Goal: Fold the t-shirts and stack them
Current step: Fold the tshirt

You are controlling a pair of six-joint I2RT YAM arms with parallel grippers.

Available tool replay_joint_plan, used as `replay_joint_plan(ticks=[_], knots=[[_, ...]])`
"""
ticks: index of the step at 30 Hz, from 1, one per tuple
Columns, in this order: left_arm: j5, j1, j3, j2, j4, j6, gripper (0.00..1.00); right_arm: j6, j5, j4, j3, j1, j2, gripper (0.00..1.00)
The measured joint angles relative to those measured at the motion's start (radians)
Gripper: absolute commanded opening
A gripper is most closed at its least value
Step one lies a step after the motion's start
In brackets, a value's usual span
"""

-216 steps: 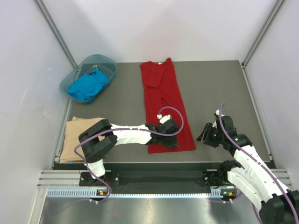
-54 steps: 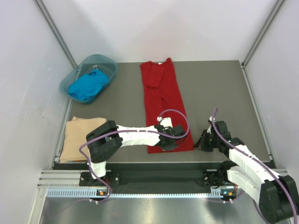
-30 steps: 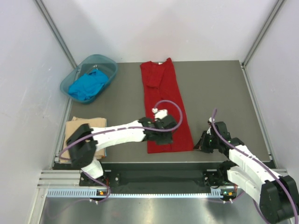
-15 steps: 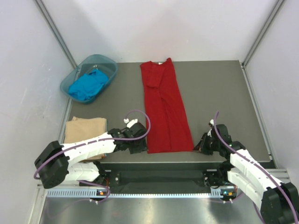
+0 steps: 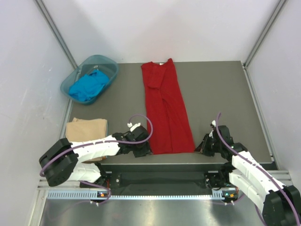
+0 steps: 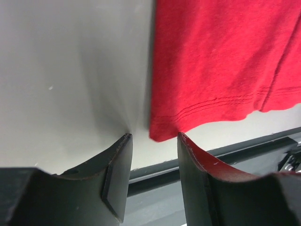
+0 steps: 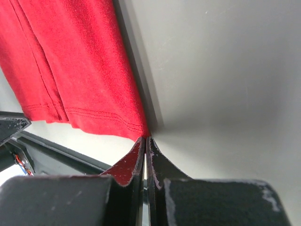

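The deep red t-shirt (image 5: 164, 108) lies folded lengthwise as a long strip down the middle of the table, with its hem at the near edge. My left gripper (image 5: 143, 149) is open at the hem's left corner. In the left wrist view that red corner (image 6: 164, 129) sits just ahead of the gap between the fingers of the left gripper (image 6: 154, 136). My right gripper (image 5: 201, 147) is shut, and in the right wrist view the tips of the right gripper (image 7: 145, 138) touch the hem's right corner (image 7: 127, 127). The tan t-shirt (image 5: 84, 129) lies folded at the front left. The bright blue t-shirt (image 5: 88, 86) is crumpled in the basin.
A translucent teal basin (image 5: 104, 62) stands at the back left corner. The table's near edge and a dark rail (image 5: 164, 162) run right below both grippers. White walls with metal posts close in the sides and back.
My left gripper has come off the red hem, swung left and settled at the hem's left corner, jaws a little wider. The right gripper has closed at the right corner.
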Motion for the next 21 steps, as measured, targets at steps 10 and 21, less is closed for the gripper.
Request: replay_joint_plan(ticks=[10,21], knots=[[0.005,0.006,-0.02,0.018,0.085,-0.066,0.41,0.0,0.0,0.002,-0.006,0.0,0.0,0.0],[-0.016,0.009,-0.03,0.024,0.079,-0.121,0.0,0.001,0.0,0.007,-0.007,0.0,0.008,0.0]])
